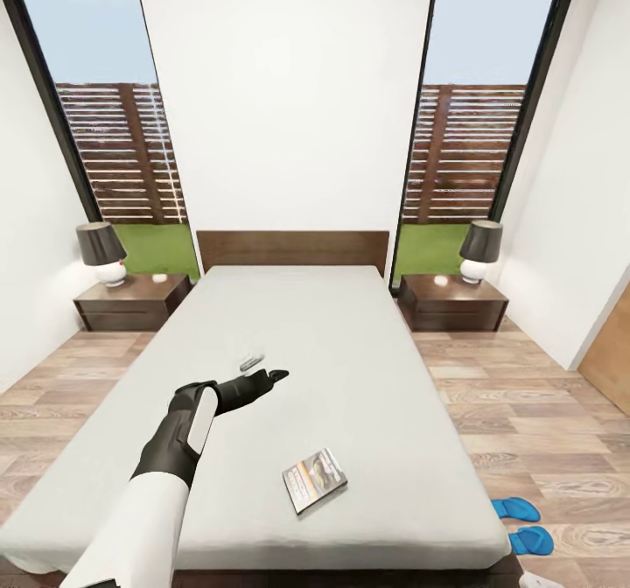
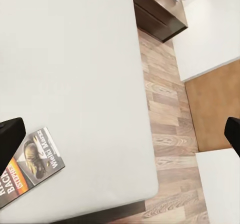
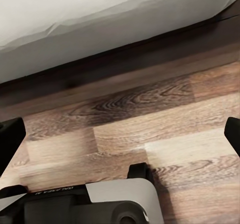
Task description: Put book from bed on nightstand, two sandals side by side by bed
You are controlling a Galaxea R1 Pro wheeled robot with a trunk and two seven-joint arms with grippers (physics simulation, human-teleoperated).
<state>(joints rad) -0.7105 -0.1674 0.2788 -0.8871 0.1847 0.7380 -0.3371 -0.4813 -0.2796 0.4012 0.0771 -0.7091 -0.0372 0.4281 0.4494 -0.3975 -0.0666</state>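
The book (image 1: 315, 480) lies flat on the bed's pale mattress (image 1: 350, 352), near the foot end; its dark cover with the orange band also shows in the left wrist view (image 2: 30, 166). My left gripper (image 1: 276, 374) hangs open over the middle of the mattress, beyond the book and apart from it, with nothing between its fingers (image 2: 10, 134). Two blue sandals (image 1: 514, 508) (image 1: 530, 539) lie on the floor by the bed's right front corner. A nightstand (image 1: 131, 301) (image 1: 453, 302) stands on each side of the headboard. My right gripper (image 3: 120, 136) is open, low over the wood floor beside the bed frame (image 3: 125, 59).
Each nightstand carries a dark-shaded lamp (image 1: 99, 254) (image 1: 480, 251). A small pale part of my left gripper shows against the mattress. A brown door (image 1: 611, 352) stands at the right wall. My own base (image 3: 100, 204) shows under the right gripper.
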